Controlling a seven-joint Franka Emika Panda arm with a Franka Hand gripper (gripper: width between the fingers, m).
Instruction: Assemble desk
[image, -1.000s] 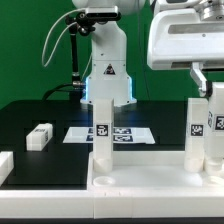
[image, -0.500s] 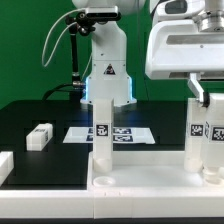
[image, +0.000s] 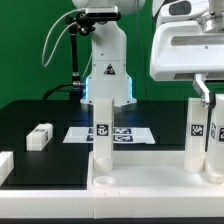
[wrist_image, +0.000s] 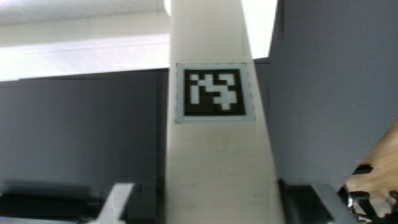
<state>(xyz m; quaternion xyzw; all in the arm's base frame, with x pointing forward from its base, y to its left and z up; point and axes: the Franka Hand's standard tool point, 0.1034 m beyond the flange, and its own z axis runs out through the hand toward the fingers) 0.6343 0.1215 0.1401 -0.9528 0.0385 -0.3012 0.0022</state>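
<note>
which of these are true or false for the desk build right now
1. Two legs stand upright on the panel: the leg at the exterior view's left and the leg at the exterior view's right. False: a third leg stands at the far right.
2. The gripper clamps the leg at the exterior view's left. False: it clamps the leg at the exterior view's far right.
3. A loose leg lies flat on the black table. True.
4. The marker board lies on the panel. False: it lies on the table behind the panel.
</note>
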